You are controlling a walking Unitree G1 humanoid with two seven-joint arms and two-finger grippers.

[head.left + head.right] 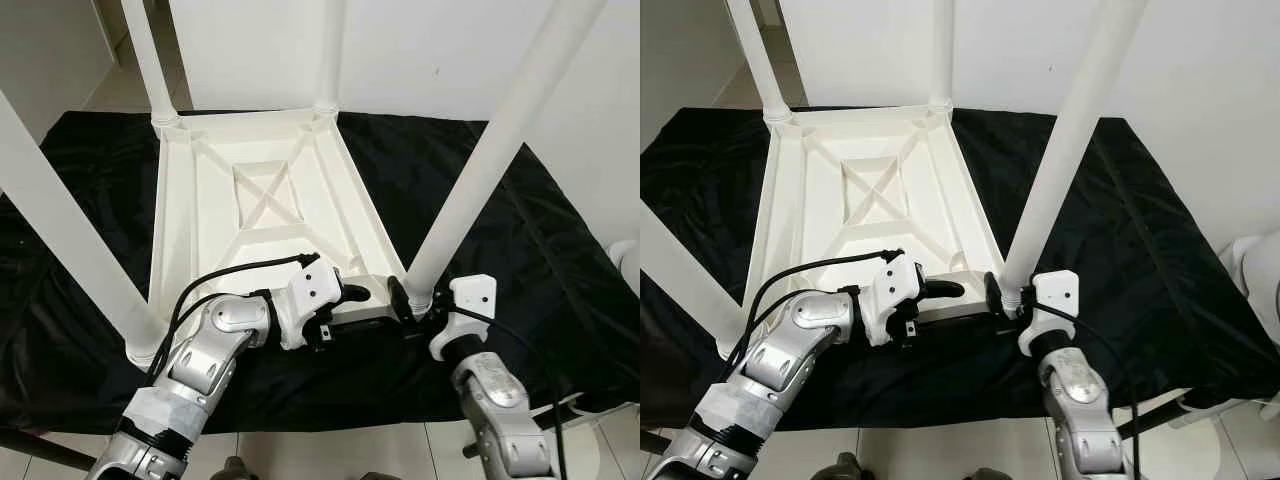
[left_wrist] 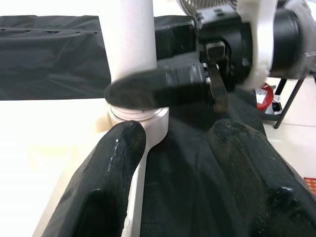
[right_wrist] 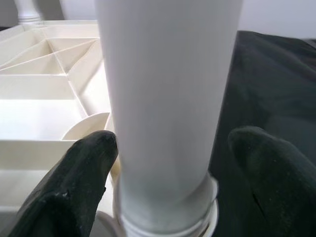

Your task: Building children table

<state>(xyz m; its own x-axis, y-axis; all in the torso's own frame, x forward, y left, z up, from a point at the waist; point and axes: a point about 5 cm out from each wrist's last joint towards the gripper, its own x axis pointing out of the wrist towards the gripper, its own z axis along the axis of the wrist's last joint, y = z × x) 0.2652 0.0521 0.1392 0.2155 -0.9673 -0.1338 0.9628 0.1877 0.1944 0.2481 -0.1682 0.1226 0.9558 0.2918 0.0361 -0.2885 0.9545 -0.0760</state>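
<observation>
**Leg in the near right socket could bind or lean**

The white plastic children's table top (image 1: 262,215) lies upside down on a black cloth (image 1: 520,260), ribbed underside up, with four white legs standing in its corner sockets. The right gripper (image 1: 418,305) straddles the base of the near right leg (image 1: 478,175), its two black fingers (image 3: 81,175) spread on either side of the tube just above the socket collar (image 2: 140,118); whether the pads actually press the leg I cannot tell, as gaps seem to remain. The left gripper (image 1: 352,293) rests at the near edge of the table top beside that same corner, its fingers parted and holding nothing.

Judging from this, the leg is probably being seated or tightened. The risks: a loose hold would let the smooth tube slip in the fingers; a sideways push could lean the tall leg and jam it in the collar; the light top may skate on the cloth if the left gripper does not brace it; and the two grippers sit close enough to knock together
</observation>
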